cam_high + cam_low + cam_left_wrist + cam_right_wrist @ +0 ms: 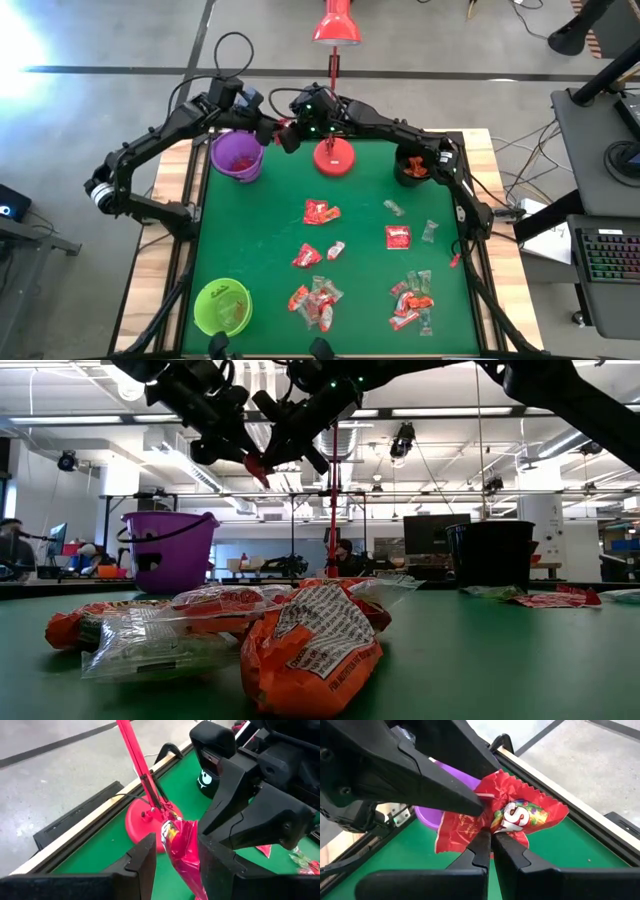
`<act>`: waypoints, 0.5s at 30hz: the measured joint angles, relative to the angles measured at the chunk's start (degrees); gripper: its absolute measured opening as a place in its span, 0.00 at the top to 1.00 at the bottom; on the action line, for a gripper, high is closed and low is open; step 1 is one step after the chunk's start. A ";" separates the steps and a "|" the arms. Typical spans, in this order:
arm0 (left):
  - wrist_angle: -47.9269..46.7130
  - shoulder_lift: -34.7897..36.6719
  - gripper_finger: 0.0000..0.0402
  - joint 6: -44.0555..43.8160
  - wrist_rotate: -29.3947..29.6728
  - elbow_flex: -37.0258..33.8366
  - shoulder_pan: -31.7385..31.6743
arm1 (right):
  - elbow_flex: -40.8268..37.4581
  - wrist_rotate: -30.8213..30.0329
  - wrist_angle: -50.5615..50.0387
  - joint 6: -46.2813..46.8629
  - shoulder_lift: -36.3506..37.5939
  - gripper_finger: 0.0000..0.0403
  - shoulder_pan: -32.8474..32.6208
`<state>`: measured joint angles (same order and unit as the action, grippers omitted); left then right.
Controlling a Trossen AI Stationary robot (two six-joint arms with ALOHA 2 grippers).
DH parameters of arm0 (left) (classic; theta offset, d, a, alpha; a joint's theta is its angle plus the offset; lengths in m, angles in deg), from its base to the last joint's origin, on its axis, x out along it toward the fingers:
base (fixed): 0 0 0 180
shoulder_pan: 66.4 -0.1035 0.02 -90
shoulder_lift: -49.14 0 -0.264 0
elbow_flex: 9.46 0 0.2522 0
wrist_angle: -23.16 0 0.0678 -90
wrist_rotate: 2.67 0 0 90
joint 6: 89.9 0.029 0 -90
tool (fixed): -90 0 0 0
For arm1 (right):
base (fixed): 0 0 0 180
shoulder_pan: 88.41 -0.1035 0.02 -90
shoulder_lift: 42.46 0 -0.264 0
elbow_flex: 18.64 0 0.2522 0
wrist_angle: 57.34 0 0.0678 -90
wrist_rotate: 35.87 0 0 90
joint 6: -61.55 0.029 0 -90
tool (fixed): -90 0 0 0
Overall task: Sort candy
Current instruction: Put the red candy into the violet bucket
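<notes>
Nearest the low camera, a heap of candy (300, 630) lies on my green desk (260, 250), orange-red and clear wrappers touching one another. From above, that near half carries several loose clusters: one by the middle (316, 303), one to the right (412, 298), and single packs farther in (321, 212) (398, 237). A green cup (222, 306) stands at the near left corner.

Past the scattered sweets, at the far edge, both my arms meet above the desk between the purple cup (238, 155) and the red lamp base (334, 157). My right end effector (491, 842) is pinched fully closed on a red pack (517, 815), gripping its lower crimped edge. My left end effector (176, 852) stands about a quarter open, its two fingers on either side of the same red pack (181, 847); one finger (445, 795) lies against the wrapper, though I cannot tell whether it grips. The pack hangs in the air, clear of the desk, beside the purple cup's rim.

A black cup (413, 165) stands at the far right. Beyond the desk lies the open room.
</notes>
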<state>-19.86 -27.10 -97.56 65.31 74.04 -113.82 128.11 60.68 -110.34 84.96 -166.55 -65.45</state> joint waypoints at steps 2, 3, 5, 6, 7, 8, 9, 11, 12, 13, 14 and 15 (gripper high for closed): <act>0.20 -0.25 0.71 0.32 -0.02 0.00 0.00 | 0.00 0.00 0.13 -0.01 0.00 0.98 -0.02; 0.07 -0.48 0.71 0.45 -0.02 0.00 -0.01 | 0.00 0.02 0.13 -0.01 0.00 0.98 -0.02; -0.28 -1.12 0.71 0.48 -0.06 0.00 -0.04 | 0.00 0.04 0.22 -0.01 0.02 0.98 -0.02; -0.24 -1.44 0.71 0.47 -0.37 0.00 -0.09 | -0.02 0.04 0.28 -0.01 0.02 0.98 -0.02; -0.26 -1.81 0.71 0.36 -1.20 0.00 -0.11 | -0.02 0.04 0.47 -0.01 0.02 0.98 -0.02; -0.20 -2.15 0.71 0.10 -1.89 0.00 -0.11 | -0.02 0.08 0.43 -0.01 0.08 0.98 -0.02; -0.14 -2.50 0.71 0.02 -2.42 0.00 -0.11 | -0.06 0.10 0.19 -0.01 0.11 0.98 -0.02; -0.08 -3.17 0.71 -0.05 -2.58 0.01 -0.13 | -0.09 0.09 0.12 -0.01 0.12 0.98 -0.01; -0.05 -3.48 0.71 -0.07 -2.58 0.02 -0.13 | -0.11 0.09 0.02 -0.01 0.13 0.98 0.00; 0.11 -3.73 0.71 -0.11 -2.59 0.02 -0.14 | -0.12 0.06 -0.13 -0.01 0.12 0.98 0.00; 0.27 -3.86 0.72 -0.10 -2.60 0.02 -0.19 | -0.13 0.02 -0.30 -0.01 0.13 0.98 0.00; 0.28 -3.90 0.73 -0.09 -2.62 0.02 -0.24 | -0.13 0.02 -0.32 -0.01 0.13 0.98 0.00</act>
<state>-19.58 -30.99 -97.64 62.68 74.06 -114.06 127.98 60.70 -110.66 84.95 -166.42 -65.45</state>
